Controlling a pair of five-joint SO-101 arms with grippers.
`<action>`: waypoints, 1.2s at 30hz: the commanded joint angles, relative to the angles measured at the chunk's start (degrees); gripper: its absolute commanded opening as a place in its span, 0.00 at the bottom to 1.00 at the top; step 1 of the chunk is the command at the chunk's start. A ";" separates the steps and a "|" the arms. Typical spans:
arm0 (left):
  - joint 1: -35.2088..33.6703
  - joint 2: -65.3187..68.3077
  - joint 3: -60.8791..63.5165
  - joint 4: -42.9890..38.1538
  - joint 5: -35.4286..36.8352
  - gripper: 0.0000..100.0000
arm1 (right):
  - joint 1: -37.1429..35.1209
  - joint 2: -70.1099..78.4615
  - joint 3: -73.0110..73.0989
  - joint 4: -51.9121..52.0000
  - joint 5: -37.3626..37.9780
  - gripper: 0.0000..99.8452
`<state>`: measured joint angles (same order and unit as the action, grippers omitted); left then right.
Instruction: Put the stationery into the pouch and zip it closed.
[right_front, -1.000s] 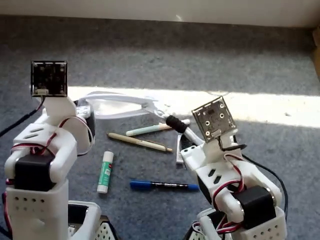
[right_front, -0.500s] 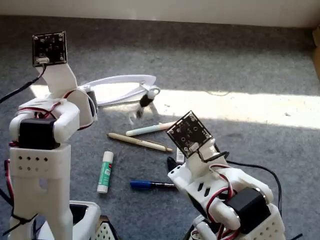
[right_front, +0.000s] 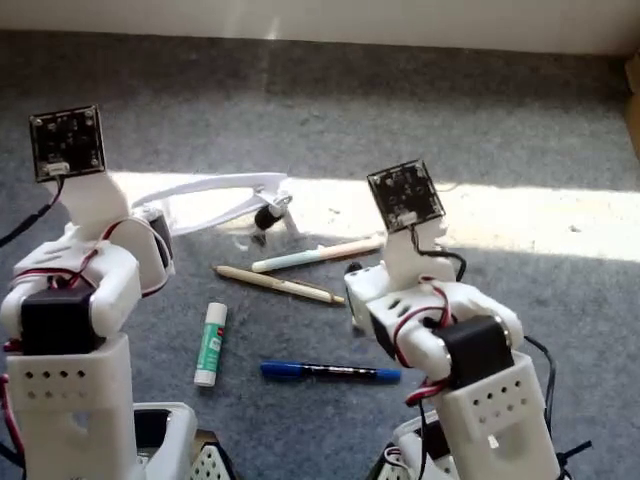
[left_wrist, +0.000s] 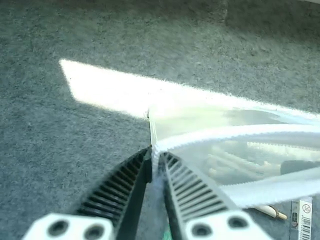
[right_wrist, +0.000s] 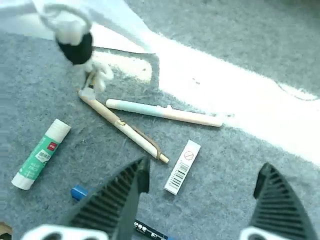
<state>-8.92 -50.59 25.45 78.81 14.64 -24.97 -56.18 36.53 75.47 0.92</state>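
Pouch hangs lifted off the desk, left of middle, pinched at one end seam by the left tool, jaws together on it. We judge the risk: held by one thin edge, it may slip, or its mouth may sag shut. Beige pen, glue stick and marker lie loose mid-desk. Right tool hovers over them, jaws wide apart, empty.

Grey carpet spreads everywhere, crossed by a bright band of sunlight. A pale strip, perhaps a skirting board, runs along its far edge.
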 joint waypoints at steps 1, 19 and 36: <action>-1.19 -4.18 3.74 -3.08 -0.44 0.01 | 2.15 5.49 -3.21 -1.54 -1.58 0.31; -4.09 -5.14 4.18 -2.81 -0.26 0.01 | 5.85 25.98 -5.76 -7.52 -8.88 0.31; -6.11 -5.14 4.62 -2.90 -0.26 0.01 | 5.58 43.65 -6.46 -17.71 -8.44 0.31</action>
<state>-14.11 -54.99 30.20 76.79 14.64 -19.60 -13.10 33.36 59.91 -7.34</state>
